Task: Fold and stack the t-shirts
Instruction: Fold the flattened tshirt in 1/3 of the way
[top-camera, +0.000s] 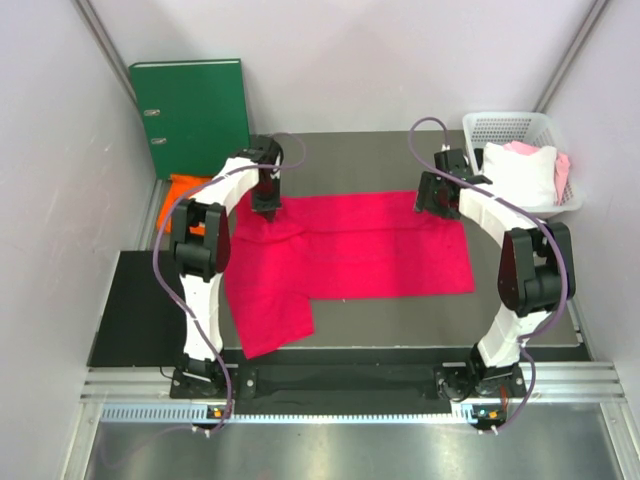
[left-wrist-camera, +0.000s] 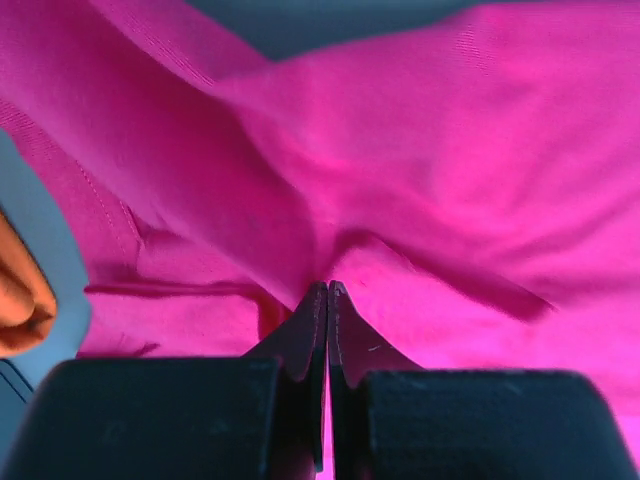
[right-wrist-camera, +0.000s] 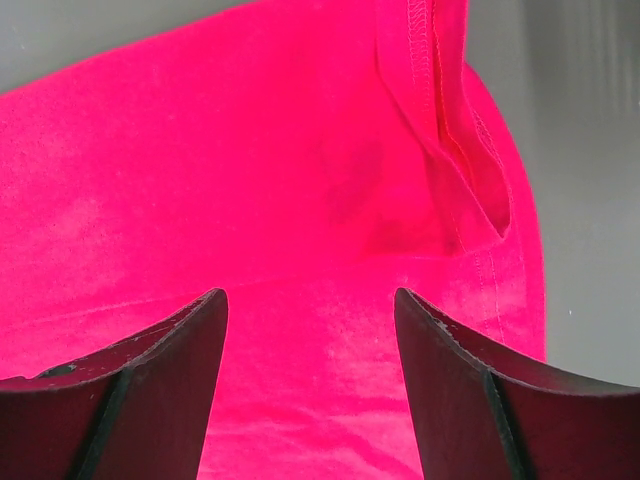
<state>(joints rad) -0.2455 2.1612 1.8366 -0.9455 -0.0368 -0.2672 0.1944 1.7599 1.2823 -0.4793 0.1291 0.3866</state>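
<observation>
Top external: crimson shirt (top-camera: 360, 255) seen part-folded on surface (top-camera: 400, 320), orange shirt (top-camera: 183, 188) untouched, nothing stacked. Left claw (left-wrist-camera: 328, 300) is clenched on crimson cloth; right claw (right-wrist-camera: 310, 310) released.

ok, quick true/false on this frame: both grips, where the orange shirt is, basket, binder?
1. The left gripper is shut on the crimson-pink t-shirt. True.
2. The right gripper is shut on that shirt too. False: its jaws stand open over the cloth.
3. The orange t-shirt is stacked on the pink one. False: it lies off at the table's left side, by the left arm.
4. The white basket at the far right holds cloth. True.
5. The green binder lies mid-table. False: it is in the far left corner.
</observation>
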